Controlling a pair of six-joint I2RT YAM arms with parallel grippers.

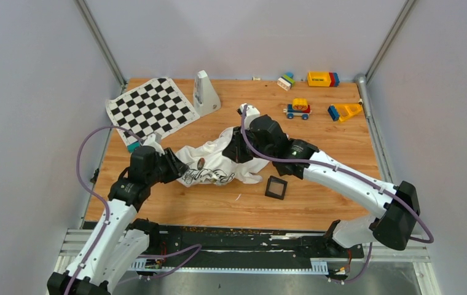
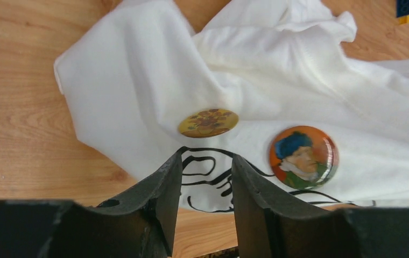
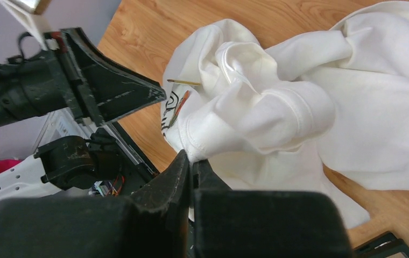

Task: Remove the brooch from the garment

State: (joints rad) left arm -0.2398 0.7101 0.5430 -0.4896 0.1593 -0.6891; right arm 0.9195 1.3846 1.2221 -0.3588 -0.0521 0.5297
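The garment is a crumpled white T-shirt with black script, lying mid-table. Pinned on it is the brooch, a small golden-brown round badge, with an orange portrait badge to its right. My left gripper is open just short of the brooch, nothing between its fingers. My right gripper is shut on a fold of the garment and holds it raised. In the right wrist view the brooch shows edge-on near the left gripper's fingertips.
A black square frame lies just right of the shirt. The chequered mat and a white metronome stand at the back left. Toy blocks and a toy car sit at the back right.
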